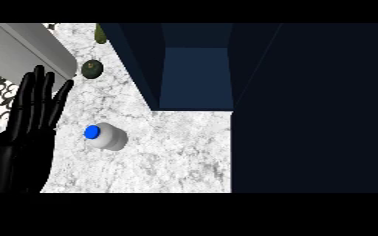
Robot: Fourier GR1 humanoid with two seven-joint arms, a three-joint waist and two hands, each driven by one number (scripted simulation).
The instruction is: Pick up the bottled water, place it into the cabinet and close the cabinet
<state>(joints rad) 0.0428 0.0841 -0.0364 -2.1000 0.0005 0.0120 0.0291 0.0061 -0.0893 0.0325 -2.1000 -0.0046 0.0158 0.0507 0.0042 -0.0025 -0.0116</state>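
A bottled water with a blue cap stands upright on the white marble counter, seen from above. My left hand shows at the left edge, fingers straight and pointing up, resting open a little left of the bottle without touching it. The dark blue cabinet stands open behind the counter; its inner floor is visible between two side walls. A large dark panel, which looks like the cabinet's door, fills the right side. My right hand is nowhere in the head view.
A dark green round fruit lies on the counter at the back left, and another dark object sits at the top edge. A grey slab borders the counter's upper left.
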